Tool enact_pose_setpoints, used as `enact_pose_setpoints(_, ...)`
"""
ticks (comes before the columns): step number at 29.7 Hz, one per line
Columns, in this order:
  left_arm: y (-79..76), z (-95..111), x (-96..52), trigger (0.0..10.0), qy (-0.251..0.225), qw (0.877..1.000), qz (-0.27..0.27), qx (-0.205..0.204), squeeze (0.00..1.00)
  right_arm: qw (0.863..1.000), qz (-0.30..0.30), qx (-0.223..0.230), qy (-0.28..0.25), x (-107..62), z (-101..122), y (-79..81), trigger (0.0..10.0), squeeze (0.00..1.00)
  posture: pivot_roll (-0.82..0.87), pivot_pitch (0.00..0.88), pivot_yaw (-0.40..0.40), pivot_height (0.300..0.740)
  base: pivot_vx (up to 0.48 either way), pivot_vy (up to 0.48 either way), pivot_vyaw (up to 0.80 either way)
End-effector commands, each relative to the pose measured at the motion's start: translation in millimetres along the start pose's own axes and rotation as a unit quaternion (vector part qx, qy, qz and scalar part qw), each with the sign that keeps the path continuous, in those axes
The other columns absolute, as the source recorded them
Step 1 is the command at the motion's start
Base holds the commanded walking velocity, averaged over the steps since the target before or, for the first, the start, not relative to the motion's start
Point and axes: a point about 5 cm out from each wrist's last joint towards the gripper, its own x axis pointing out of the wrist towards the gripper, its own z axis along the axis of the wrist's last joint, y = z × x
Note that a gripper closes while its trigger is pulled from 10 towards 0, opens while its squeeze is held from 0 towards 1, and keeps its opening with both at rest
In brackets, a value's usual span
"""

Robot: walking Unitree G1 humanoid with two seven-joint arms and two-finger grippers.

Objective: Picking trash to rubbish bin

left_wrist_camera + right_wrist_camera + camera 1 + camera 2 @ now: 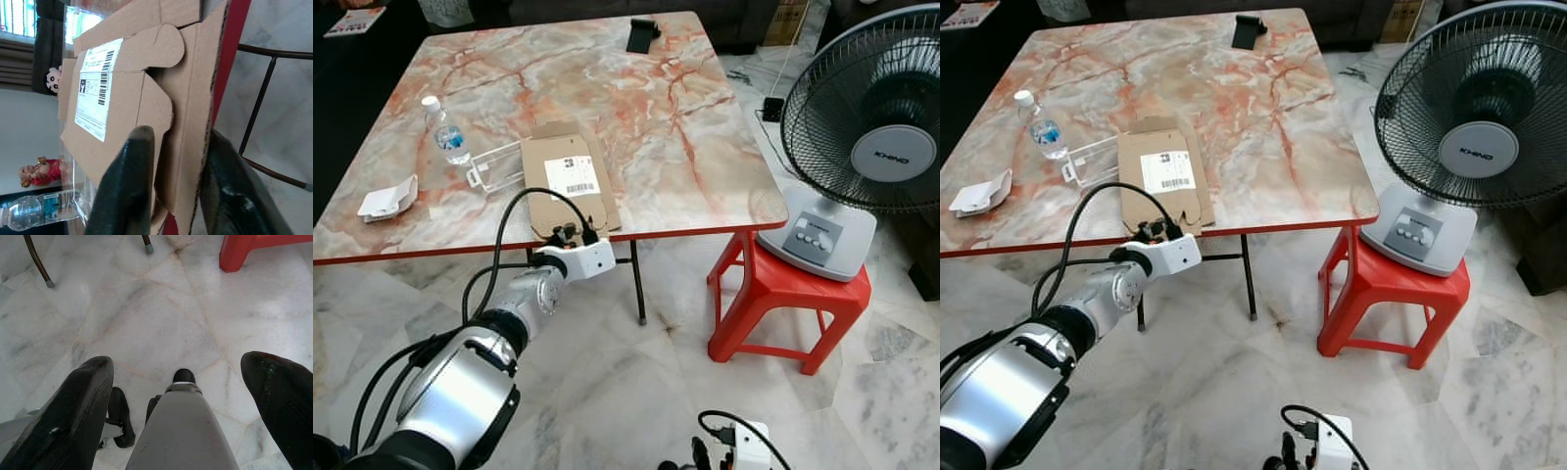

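A flattened cardboard box with a white barcode label lies at the front edge of the marble table, slightly overhanging it. My left gripper is at that edge, open. In the left wrist view one finger is above the cardboard and the other sits below its overhanging edge. A plastic water bottle, a clear plastic package and a crumpled white carton lie to the cardboard's left. My right gripper hangs low over the floor, open and empty.
A standing fan sits on a red plastic stool right of the table. A black object rests at the table's far edge. Thin metal table legs stand under the front edge. Marble floor spreads below.
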Motion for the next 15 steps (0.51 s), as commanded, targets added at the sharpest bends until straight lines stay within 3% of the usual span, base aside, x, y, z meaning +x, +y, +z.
enact_pose_setpoints(1, 0.8, -9.6, -1.9, 0.0, 0.018, 1.0, 0.003, -0.007, 0.0, 0.999, -0.007, 0.014, 0.049, -8.9, -25.2, -1.3, 10.0, 0.0, -0.15, 0.181, 0.04, 0.74, 0.0, 0.0, 0.0)
enact_pose_setpoints(15, 1.0, -11.5, -2.7, 0.0, 0.019, 1.0, 0.005, -0.007, 0.0, 0.999, -0.008, 0.013, 0.047, -6.7, -20.7, -2.3, 10.0, 0.0, -0.15, 0.164, 0.035, 0.74, 0.0, 0.0, 0.0)
